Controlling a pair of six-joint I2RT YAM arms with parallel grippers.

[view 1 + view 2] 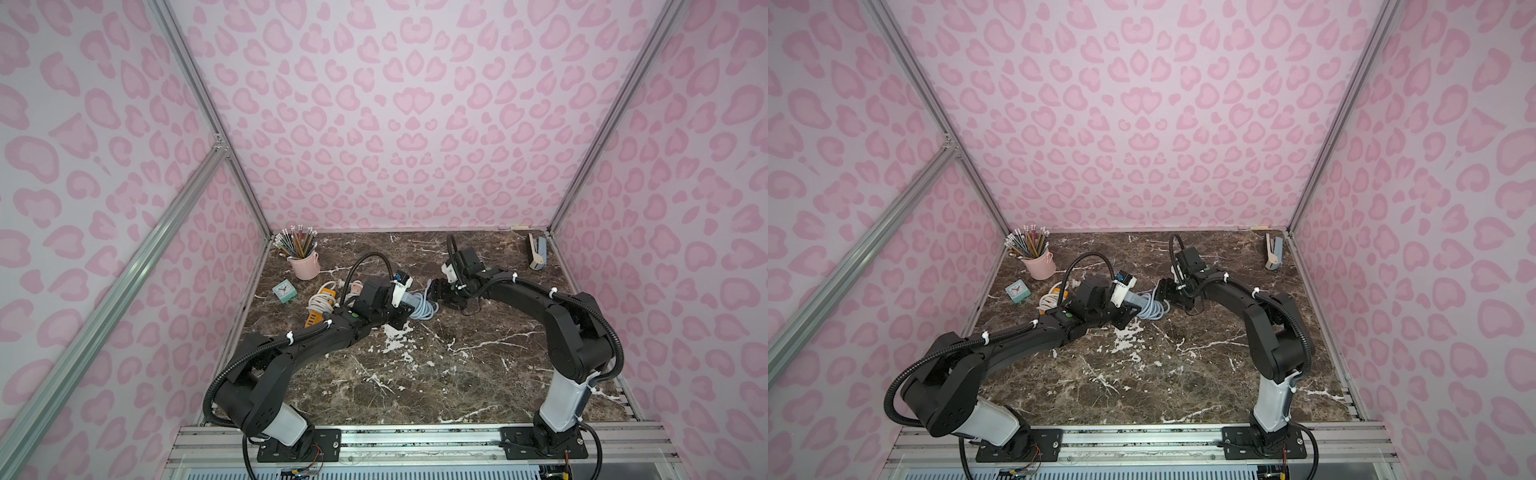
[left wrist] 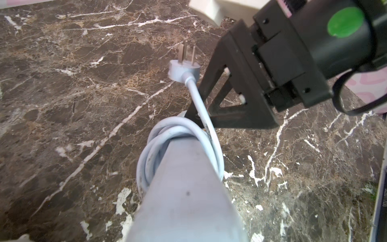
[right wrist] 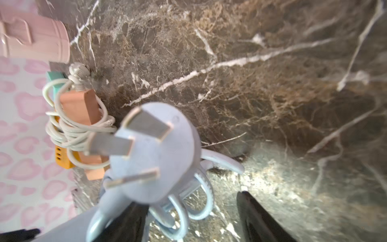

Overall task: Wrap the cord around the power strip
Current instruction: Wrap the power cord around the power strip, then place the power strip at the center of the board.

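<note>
A pale blue-grey power strip [image 2: 184, 188] [image 1: 409, 300] is lifted off the marble table, with my left gripper [image 1: 400, 311] shut on its near end. Its cord [image 2: 178, 130] [image 1: 1152, 309] is wound in several loops round the far end. The plug [image 2: 183, 70] [image 3: 159, 155] sticks out free on a short length of cord. My right gripper [image 3: 192, 222] [image 1: 434, 293] is open at that end, its fingers [image 3: 257, 218] wide apart with cord loops [image 3: 201, 201] hanging between them. In the left wrist view the strip hides my left jaws.
An orange power strip [image 1: 320, 305] [image 3: 79, 125] wrapped in white cord lies to the left behind my left arm. A teal clock [image 1: 285, 291] and a pink cup of pencils [image 1: 304, 264] stand at the back left. A stapler [image 1: 538, 251] lies at the back right.
</note>
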